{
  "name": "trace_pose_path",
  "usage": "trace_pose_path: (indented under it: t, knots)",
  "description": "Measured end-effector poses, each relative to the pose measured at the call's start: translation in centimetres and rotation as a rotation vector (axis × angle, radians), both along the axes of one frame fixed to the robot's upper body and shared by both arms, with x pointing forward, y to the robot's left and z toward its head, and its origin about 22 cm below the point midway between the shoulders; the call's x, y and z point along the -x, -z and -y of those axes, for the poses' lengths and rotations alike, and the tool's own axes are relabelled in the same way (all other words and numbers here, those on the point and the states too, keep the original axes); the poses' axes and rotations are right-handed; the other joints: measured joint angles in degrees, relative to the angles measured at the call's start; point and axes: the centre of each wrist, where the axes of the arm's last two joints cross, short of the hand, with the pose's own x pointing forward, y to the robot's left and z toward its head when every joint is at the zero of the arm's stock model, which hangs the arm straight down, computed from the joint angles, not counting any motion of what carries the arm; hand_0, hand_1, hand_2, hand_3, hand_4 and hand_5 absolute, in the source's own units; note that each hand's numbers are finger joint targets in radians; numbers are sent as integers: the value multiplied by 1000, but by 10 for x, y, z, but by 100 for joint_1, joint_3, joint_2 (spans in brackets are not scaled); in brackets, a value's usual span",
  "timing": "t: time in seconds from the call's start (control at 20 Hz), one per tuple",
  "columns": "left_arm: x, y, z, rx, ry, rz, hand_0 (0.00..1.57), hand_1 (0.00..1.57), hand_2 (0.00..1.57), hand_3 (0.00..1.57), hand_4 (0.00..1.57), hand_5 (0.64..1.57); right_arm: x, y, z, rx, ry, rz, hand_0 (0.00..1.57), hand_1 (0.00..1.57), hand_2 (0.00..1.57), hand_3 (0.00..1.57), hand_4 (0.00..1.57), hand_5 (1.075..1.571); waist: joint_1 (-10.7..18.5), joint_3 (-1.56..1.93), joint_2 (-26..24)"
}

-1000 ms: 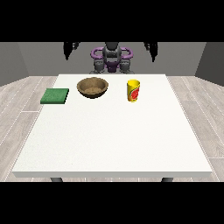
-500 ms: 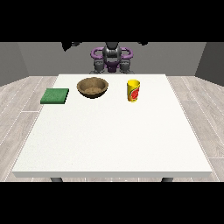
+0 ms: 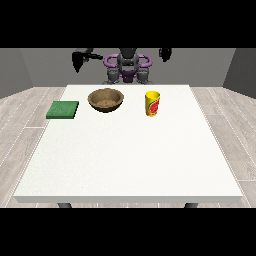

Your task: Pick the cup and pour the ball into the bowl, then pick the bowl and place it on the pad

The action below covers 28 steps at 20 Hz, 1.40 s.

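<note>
While both hands [image 3: 79,61] [image 3: 165,53] hang raised, fingers unreadable, we judge nothing started. Next: hand at view's right reaches the cup [image 3: 152,103].

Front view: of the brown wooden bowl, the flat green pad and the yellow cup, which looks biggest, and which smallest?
1. Brown wooden bowl, widest.
2. Flat green pad, nearly as wide, so the ranking of these two is unsure.
3. Yellow cup, narrowest though tallest.

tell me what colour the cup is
The cup is yellow with a red mark on its side, as the front view shows.
</note>
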Motion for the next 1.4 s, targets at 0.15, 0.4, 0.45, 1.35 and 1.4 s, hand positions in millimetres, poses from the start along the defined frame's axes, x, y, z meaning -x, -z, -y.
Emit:
trace_pose_path:
  t: [0.15, 0.4, 0.45, 1.35, 1.4]
  knots:
    - [-22, -8, -14, -33, -31, 65, 0, 0, 0, 0, 0, 1269, -11, -5, -1, 6, -28, 67, 0, 0, 0, 0, 0, 1562, -120, -1, 525]
    - [-46, 1, -34, -81, -70, 109, 0, 0, 0, 0, 0, 1258, -26, -9, 12, 26, -42, 122, 0, 0, 0, 0, 0, 1560, -242, -1, 967]
    - [-51, 3, -34, -88, -74, 100, 0, 0, 0, 0, 0, 1257, -28, -6, 15, 27, -43, 115, 0, 0, 0, 0, 0, 1560, -262, -3, 943]
    - [-92, 79, -30, -111, -175, 126, 0, 0, 0, 0, 0, 1262, -48, 3, 57, 25, -60, 147, 0, 0, 0, 0, 0, 1559, -623, -3, 1284]
    - [-96, 79, -30, -108, -181, 131, 0, 0, 0, 0, 0, 1254, -49, 1, 62, 25, -66, 156, 0, 0, 0, 0, 0, 1558, -672, -3, 1336]
